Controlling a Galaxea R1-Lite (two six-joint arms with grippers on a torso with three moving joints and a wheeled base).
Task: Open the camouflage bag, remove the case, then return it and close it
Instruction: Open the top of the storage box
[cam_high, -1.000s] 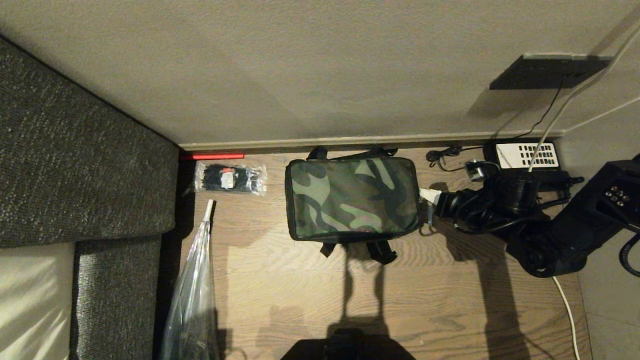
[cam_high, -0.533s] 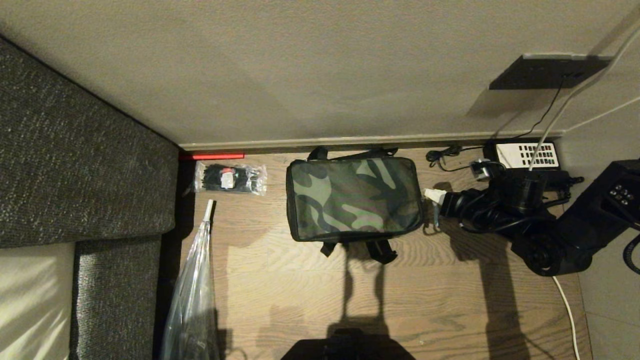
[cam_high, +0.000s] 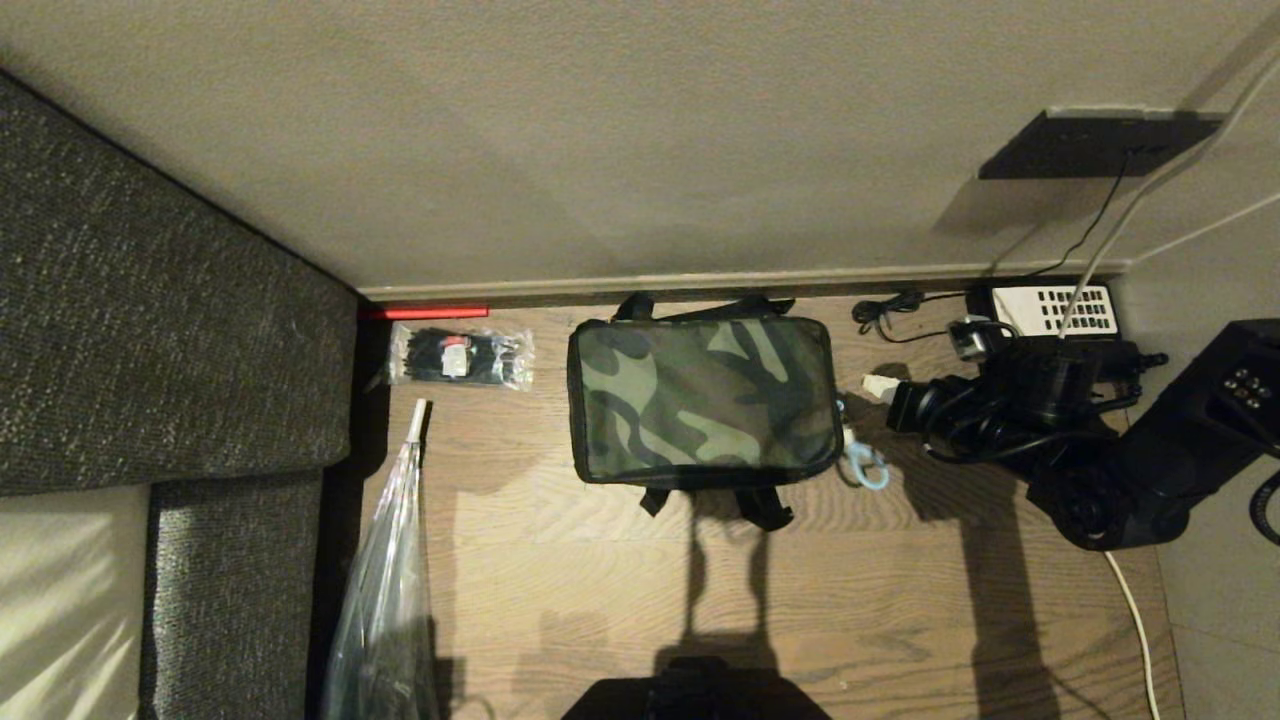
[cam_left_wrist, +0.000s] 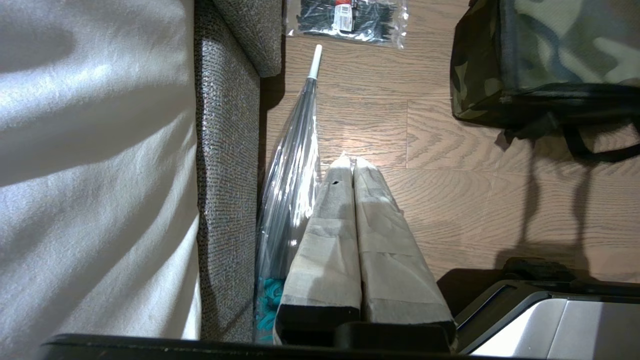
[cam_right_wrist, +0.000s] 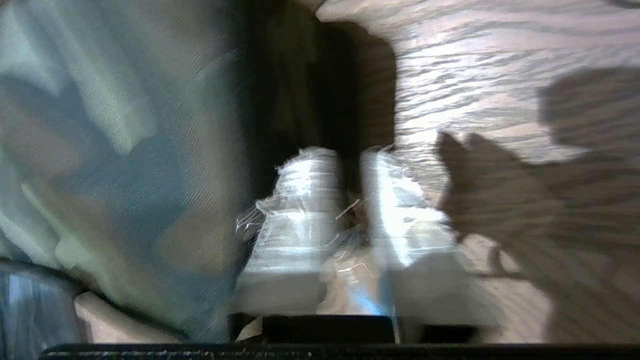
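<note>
wood floor (cam_high: 900, 600), camouflage bag (cam_high: 700, 410), umbrella (cam_high: 385, 600), zip-ties (cam_high: 460, 357)

No legible text; label on cable-tie packet (cam_high: 461, 357) too small to read.

The boxy fabric camouflage bag (cam_high: 703, 400) shows green, olive and black blotches with black trim and straps. A pale blue ring (cam_high: 866, 467) lies at its corner. The floor (cam_high: 900, 600) is brown wood grain. The couch (cam_high: 150, 330) is speckled dark grey, with a red strip (cam_high: 424, 312) beside it. The left gripper's fingers (cam_left_wrist: 340, 225) are wrapped in beige tape.
</note>
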